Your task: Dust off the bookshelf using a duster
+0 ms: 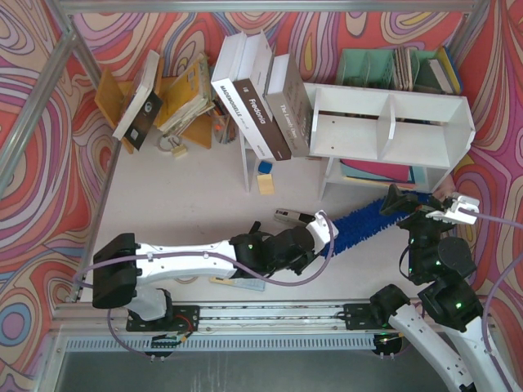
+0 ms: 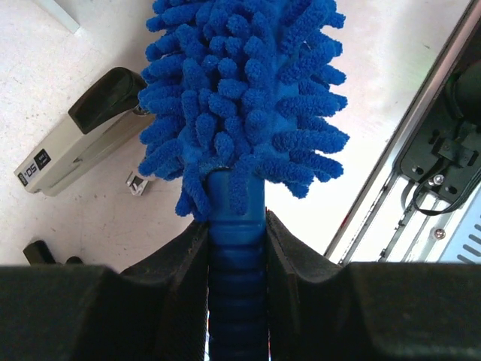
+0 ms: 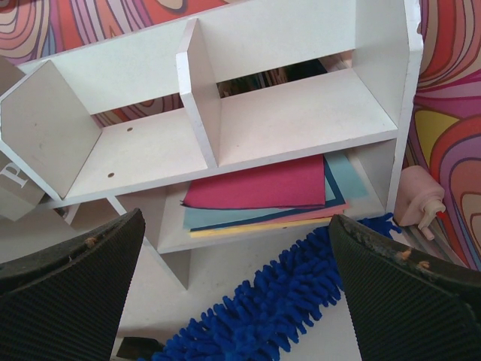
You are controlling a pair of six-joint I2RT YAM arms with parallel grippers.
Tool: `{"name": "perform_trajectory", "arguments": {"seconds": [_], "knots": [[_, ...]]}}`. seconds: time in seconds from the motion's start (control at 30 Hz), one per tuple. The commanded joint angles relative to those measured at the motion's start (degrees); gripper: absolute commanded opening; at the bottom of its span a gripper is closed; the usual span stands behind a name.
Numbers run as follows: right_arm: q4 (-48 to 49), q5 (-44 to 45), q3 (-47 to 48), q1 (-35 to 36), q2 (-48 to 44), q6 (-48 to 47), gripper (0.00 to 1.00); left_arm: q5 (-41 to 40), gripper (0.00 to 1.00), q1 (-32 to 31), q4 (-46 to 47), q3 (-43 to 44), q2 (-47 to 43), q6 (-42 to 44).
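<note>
Left wrist view shows the left gripper (image 2: 237, 224) clamped on the stiff handle (image 2: 237, 301) of the duster (image 2: 244, 98), probably the best hold, its soft, light head lying before the bookshelf (image 3: 301, 105), beneath the right gripper (image 3: 240, 263), spread wide.

The duster (image 2: 248, 98) is shaggy blue microfibre cloth on a ribbed, faintly glossy plastic handle (image 2: 237, 233). The bookshelf (image 3: 301, 113) is smooth matt white board, and its coloured sheets (image 3: 255, 184) look like matt paper. The right end effector (image 3: 237, 218) has finely ribbed, scuffed black rubbery pads (image 3: 398, 293).
</note>
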Motion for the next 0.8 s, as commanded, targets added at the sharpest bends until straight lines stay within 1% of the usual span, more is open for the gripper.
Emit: {"name": "perform_trajectory", "arguments": {"seconds": [0.0,0.17,0.3,0.6,0.77], "knots": [[1.53,0.72,-0.23,0.15,0.83,-0.94,0.99,1.29,0.00,1.56,3.28,-0.84,-0.49,0.66],[1.40,0.74,-0.20,0.15,1.02,-0.92,0.99,0.29,0.00,2.33,1.92,-2.39,-1.94,0.85],[1.56,0.81,-0.31,0.17,1.18,-1.09,0.99,-0.91,0.00,2.91,-2.01,-4.23,-5.15,0.94],[1.61,0.73,-0.19,0.14,1.46,-1.11,0.99,-7.32,0.00,3.07,-13.04,-10.74,-17.56,-2.52],[1.44,0.78,-0.25,0.18,1.54,-1.03,0.99,-12.98,0.00,3.09,-17.37,-13.66,-23.13,-6.14]]}}
